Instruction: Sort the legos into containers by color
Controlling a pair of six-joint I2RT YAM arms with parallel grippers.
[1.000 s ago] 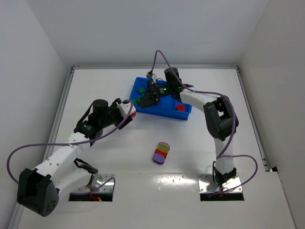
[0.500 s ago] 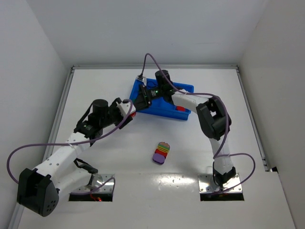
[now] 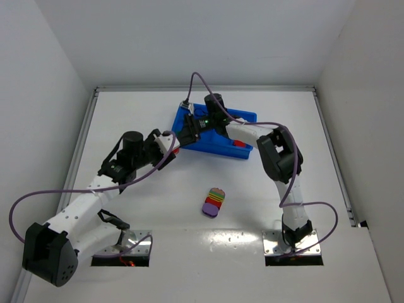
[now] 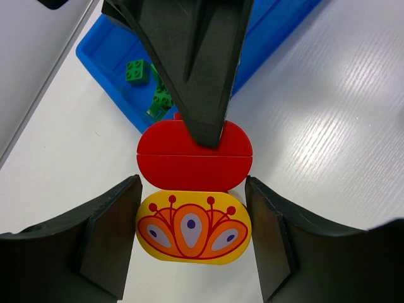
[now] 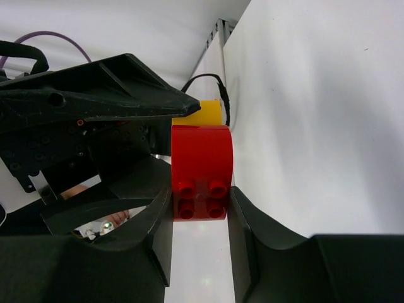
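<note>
**Two arms on one clump, beside the tray's left corner**

I have both arms on the same two-piece clump, held just off the near left corner of the blue tray (image 3: 247,117). The left jaws are closed against the sides of the yellow brick (image 4: 193,230). The right jaws, reaching in from the far right, are pinched on the red brick (image 5: 202,161). The clump's long axis runs from one set of jaws to the other, and the seam lies across it, so I judge the next pull should go straight along that line. Green bricks (image 4: 136,71) lie in the tray's left compartment. A striped stack (image 3: 214,202) waits on the bench, nearer the right arm. I can read no writing, only an orange flower print on the yellow brick.
</note>
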